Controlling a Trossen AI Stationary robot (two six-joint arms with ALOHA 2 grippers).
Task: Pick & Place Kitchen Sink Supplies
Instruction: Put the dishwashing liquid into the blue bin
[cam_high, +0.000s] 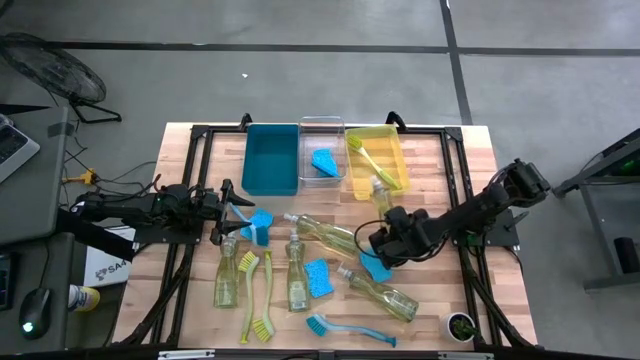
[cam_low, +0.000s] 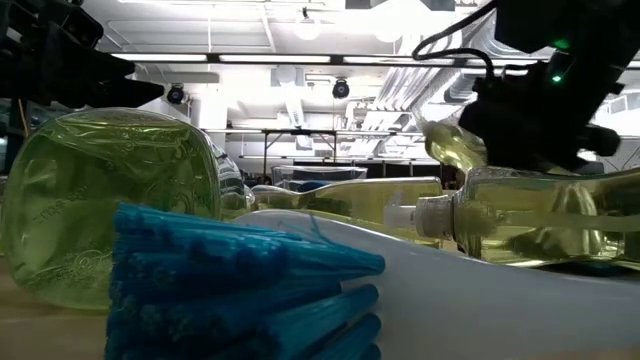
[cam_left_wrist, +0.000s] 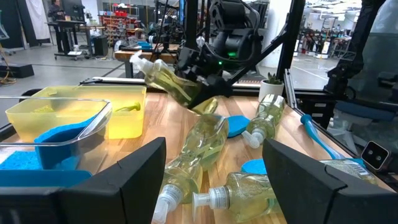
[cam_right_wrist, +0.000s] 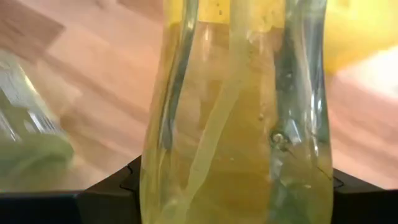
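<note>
My right gripper (cam_high: 388, 238) is shut on a clear pump bottle of yellow-green soap (cam_high: 381, 198), held above the table just near of the yellow bin (cam_high: 392, 150). The bottle also shows in the left wrist view (cam_left_wrist: 171, 84) and fills the right wrist view (cam_right_wrist: 236, 112). My left gripper (cam_high: 226, 206) is open and empty at the table's left, beside a blue sponge (cam_high: 261, 222); its fingers (cam_left_wrist: 140, 177) stand wide apart. Several more soap bottles (cam_high: 325, 236), sponges (cam_high: 318, 278), yellow-green brushes (cam_high: 252, 300) and a blue brush (cam_high: 345, 328) lie flat on the table. My right gripper pinches the bottle's lower body (cam_right_wrist: 236, 180) between its two fingers (cam_right_wrist: 118, 190), one on each side. The bottle is lifted clear of the table and tilted, its pump end (cam_left_wrist: 138, 62) higher and pointing toward the yellow bin, its base (cam_left_wrist: 208, 104) lower.
Three bins stand in a row at the far edge: teal (cam_high: 270, 160), clear (cam_high: 322, 128) with a blue sponge (cam_high: 323, 160) inside, and yellow with a yellow-green brush (cam_high: 365, 155) inside. A small potted plant (cam_high: 459, 325) stands at the near right corner.
</note>
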